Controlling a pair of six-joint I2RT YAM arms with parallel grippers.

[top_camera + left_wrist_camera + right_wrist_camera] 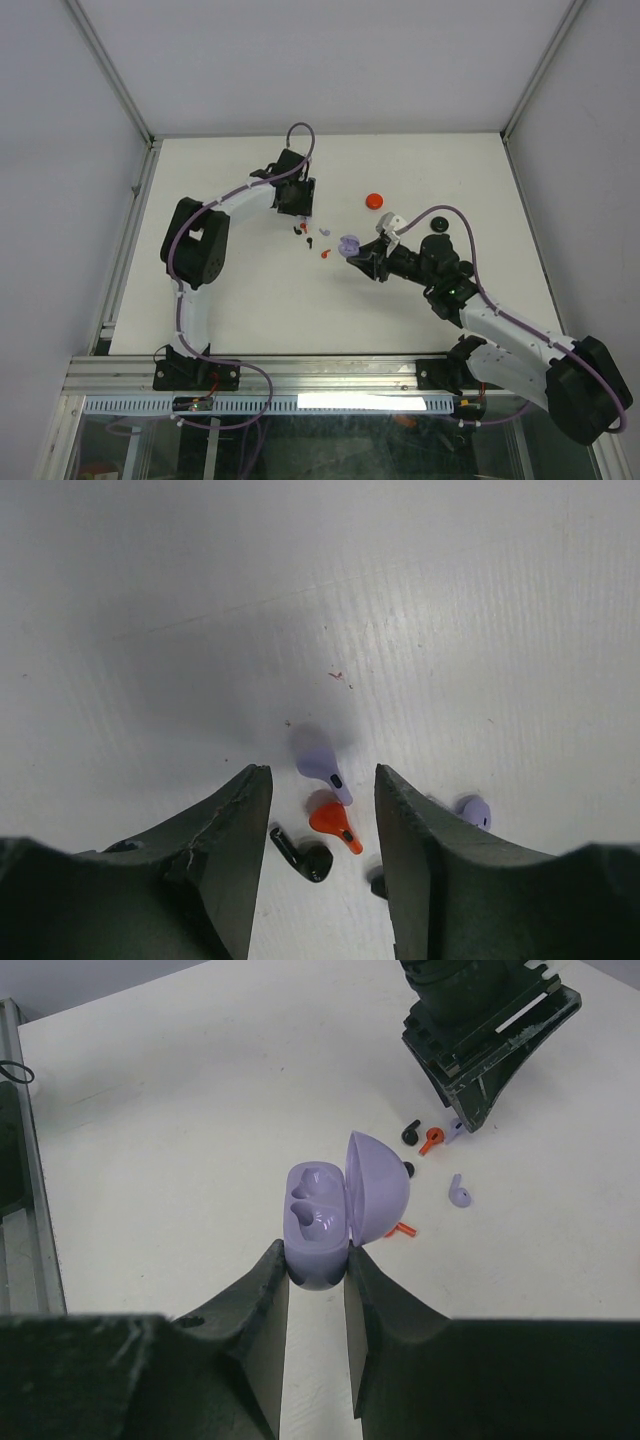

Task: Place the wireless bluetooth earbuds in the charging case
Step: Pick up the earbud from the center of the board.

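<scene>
My right gripper (pixel 318 1260) is shut on the base of a lavender charging case (pixel 318 1222), also seen from above (pixel 349 244). Its lid stands open and both sockets are empty. My left gripper (pixel 320 790) is open and empty, low over a cluster of earbuds: a lavender bud (pixel 322 765), an orange-red bud (pixel 335 825) and a black bud (pixel 303 856) lie between its jaws. A second lavender bud (pixel 474 810) lies just outside the right jaw. In the right wrist view another lavender bud (pixel 459 1192) lies right of the case, and an orange-red stem (pixel 404 1230) pokes out behind the lid.
A closed red case (pixel 375 200) and a black case (pixel 437 226) lie on the white table (pixel 250 300) behind the right arm. Grey walls and a metal rail (pixel 130 240) border the table.
</scene>
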